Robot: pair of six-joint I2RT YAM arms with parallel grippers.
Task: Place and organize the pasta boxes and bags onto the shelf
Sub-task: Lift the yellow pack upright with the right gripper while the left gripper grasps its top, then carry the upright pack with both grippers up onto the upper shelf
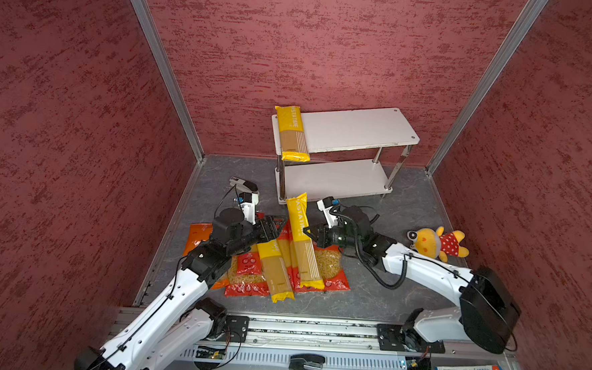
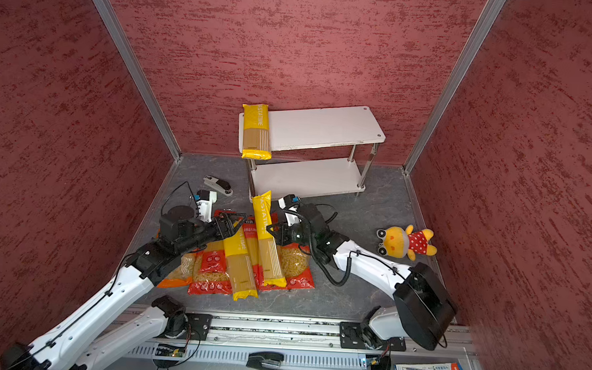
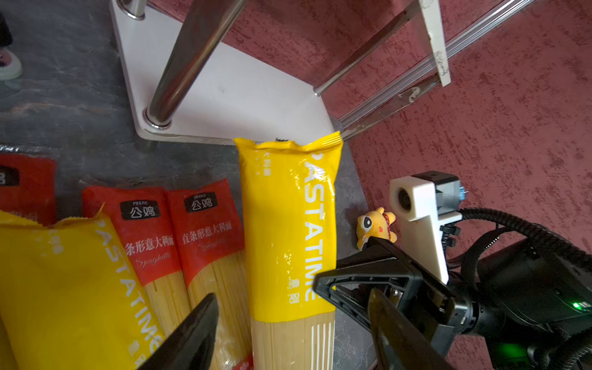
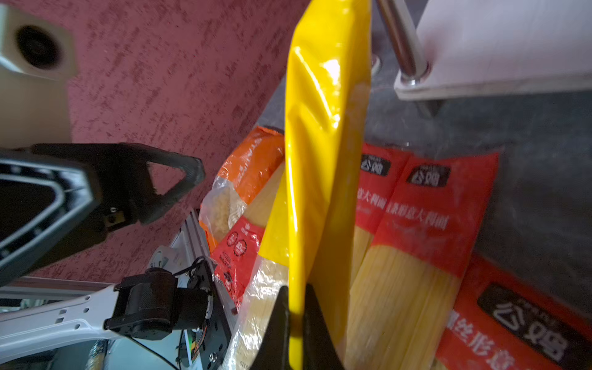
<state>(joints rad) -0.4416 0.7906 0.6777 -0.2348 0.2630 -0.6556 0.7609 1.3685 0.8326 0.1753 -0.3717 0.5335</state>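
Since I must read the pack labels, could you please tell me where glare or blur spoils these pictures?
Right wrist view: bright glare streaks on the tilted yellow spaghetti pack, red spaghetti packs soft; left wrist view: lettering sharp, only mild sheen; both top views: even light, red print too small.

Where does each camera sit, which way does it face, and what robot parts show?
Top views: high above the robot's base, looking down and forward at the shelf, pasta pile, both arms, left gripper and right gripper.
Left wrist: on the left arm, past its open fingers toward the shelf's lower board and the right gripper shut on a yellow spaghetti pack.
Right wrist: on the right arm, along its fingers pinching that pack; the left gripper shows opposite.
Wrist views share that pack and the red spaghetti packs.
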